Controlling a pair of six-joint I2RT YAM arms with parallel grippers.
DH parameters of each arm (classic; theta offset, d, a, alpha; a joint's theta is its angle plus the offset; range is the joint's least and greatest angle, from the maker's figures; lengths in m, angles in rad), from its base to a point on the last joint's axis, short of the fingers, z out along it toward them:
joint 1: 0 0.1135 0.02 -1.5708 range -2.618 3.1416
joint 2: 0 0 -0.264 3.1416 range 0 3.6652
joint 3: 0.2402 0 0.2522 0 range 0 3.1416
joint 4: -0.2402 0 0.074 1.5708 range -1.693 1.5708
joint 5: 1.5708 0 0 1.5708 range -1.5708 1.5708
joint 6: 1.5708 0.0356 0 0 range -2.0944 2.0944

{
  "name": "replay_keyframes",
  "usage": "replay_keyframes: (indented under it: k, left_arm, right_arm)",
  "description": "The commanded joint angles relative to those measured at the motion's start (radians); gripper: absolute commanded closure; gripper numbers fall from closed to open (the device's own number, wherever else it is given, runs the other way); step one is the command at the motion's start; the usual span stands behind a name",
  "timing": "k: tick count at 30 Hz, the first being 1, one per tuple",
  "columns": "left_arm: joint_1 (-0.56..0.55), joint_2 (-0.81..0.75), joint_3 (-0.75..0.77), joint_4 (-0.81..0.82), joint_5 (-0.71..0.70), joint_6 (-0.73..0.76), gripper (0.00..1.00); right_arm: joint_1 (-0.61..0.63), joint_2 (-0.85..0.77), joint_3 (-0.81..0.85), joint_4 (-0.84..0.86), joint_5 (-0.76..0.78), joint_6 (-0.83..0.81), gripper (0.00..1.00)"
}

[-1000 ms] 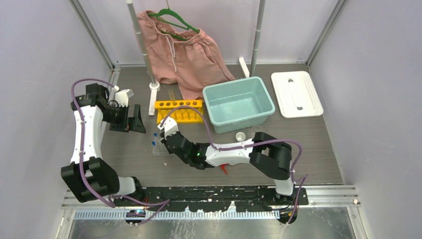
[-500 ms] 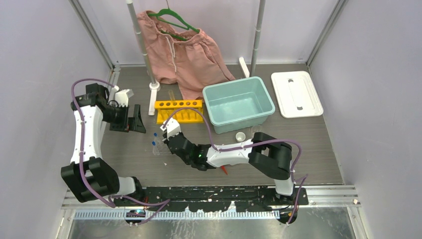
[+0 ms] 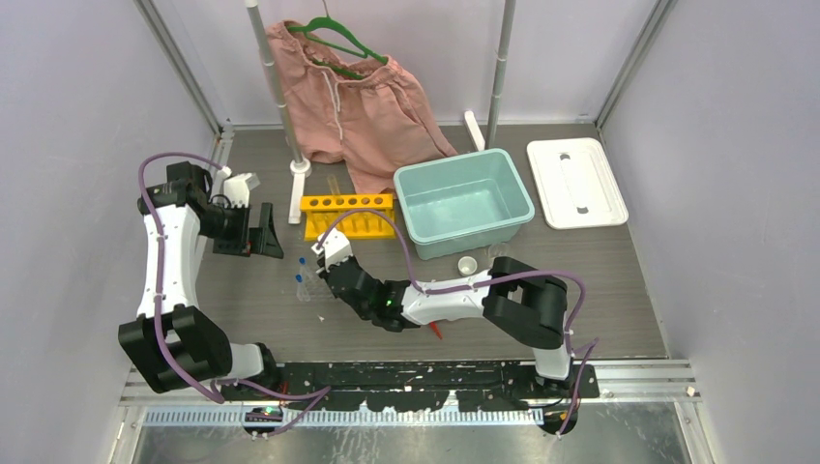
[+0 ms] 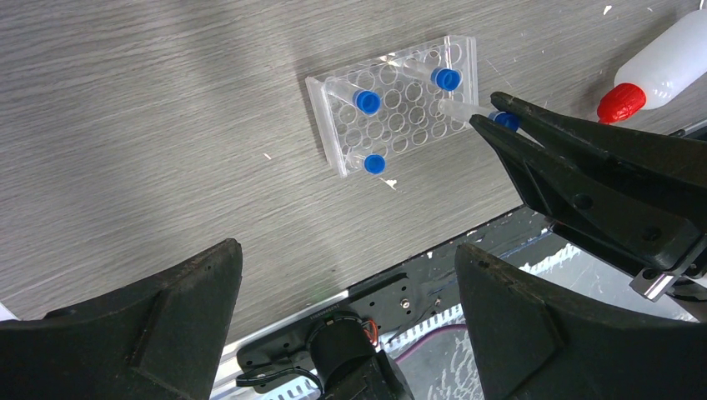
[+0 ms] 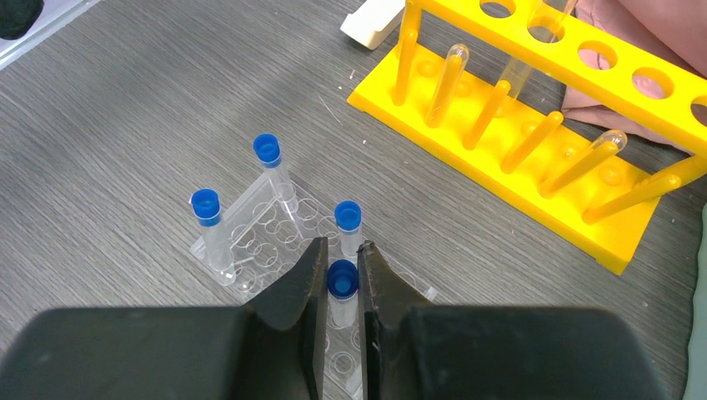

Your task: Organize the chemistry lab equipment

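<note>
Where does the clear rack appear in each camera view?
Top external: clear rack left of centre, below the yellow rack.
Left wrist: clear rack upper centre.
Right wrist: clear rack lower left of centre.
Shared landmark: the right hand, shut on a blue-capped vial at the rack's edge.
</note>
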Motion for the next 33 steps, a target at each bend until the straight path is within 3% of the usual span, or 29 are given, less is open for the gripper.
replay_keyframes:
  k: [1, 27, 33]
  left_arm:
    - [0.001, -0.011, 0.024, 0.016, 0.012, 0.004, 0.02]
    - [0.001, -0.020, 0.025, 0.018, 0.005, 0.008, 0.01]
    - [0.000, -0.018, 0.034, 0.018, 0.004, 0.006, 0.01]
  right_arm:
    - [0.008, -0.013, 0.000, 0.070, 0.016, 0.015, 0.99]
    - [0.007, -0.002, -0.028, 0.055, -0.006, 0.050, 0.99]
    - [0.004, -0.014, -0.036, 0.027, -0.008, 0.075, 0.67]
